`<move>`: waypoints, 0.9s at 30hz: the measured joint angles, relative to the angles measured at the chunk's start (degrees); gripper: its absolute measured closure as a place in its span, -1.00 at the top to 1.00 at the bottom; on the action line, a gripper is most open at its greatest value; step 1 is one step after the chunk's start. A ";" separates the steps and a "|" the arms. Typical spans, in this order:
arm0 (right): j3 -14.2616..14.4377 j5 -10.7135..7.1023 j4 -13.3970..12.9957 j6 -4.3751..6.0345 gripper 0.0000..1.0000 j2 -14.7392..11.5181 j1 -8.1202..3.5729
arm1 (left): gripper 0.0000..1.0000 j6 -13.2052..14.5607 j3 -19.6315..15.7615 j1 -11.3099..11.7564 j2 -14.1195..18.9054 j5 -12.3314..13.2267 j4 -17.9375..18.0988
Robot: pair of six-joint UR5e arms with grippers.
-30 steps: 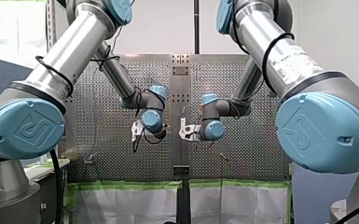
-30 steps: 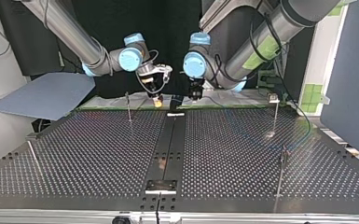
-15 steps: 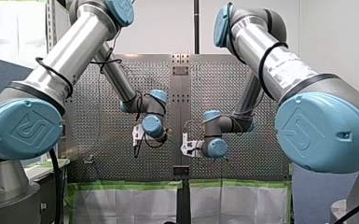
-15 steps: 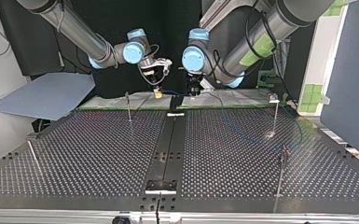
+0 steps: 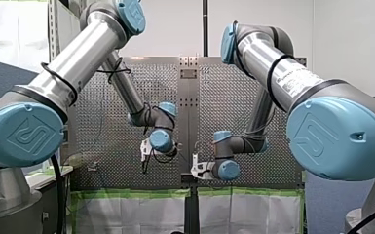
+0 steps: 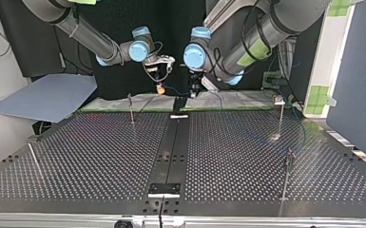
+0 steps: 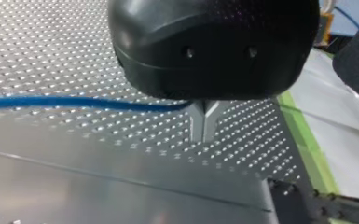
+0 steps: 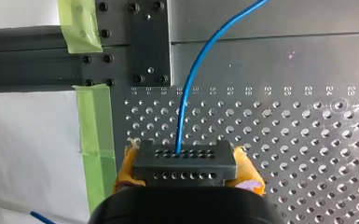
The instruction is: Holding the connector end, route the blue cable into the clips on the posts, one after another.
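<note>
My right gripper (image 8: 186, 173) is clenched on the dark grey connector (image 8: 185, 158); its yellow pads (image 8: 248, 175) press on both sides of the block. The blue cable (image 8: 200, 60) leaves the connector's front face and runs ahead of the gripper, over the perforated table (image 8: 298, 140) and the plain metal beyond the holes.

In the left wrist view, my left gripper (image 7: 204, 126) has its metal fingers (image 7: 198, 122) pressed together, and the cable comes from the side to the place where they meet, so this claw grasps the cable.

In the top view both grippers hang above the far edge of the table, near its middle, my right gripper at the view's left and my left gripper (image 6: 195, 90) just beside it. A short piece of cable sags between them in the air.

Four thin posts (image 6: 130, 108) stand on the table, the two at the view's right close to the cable. The far post at the view's right carries a small clip (image 6: 279, 99) on top.
</note>
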 joint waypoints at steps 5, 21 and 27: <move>0.00 0.08 -0.26 -0.17 -1.00 0.01 -0.03 | -1.00 -0.36 -0.01 -0.55 -2.65 -0.37 2.20; 4.37 1.65 -2.21 -1.13 -1.00 -4.55 -1.02 | -1.00 -0.58 -0.01 -3.57 -3.24 -1.96 5.73; 7.02 2.11 -3.14 -0.87 -1.00 -5.64 -1.93 | -1.00 -0.97 0.00 -5.58 -3.24 -2.54 8.25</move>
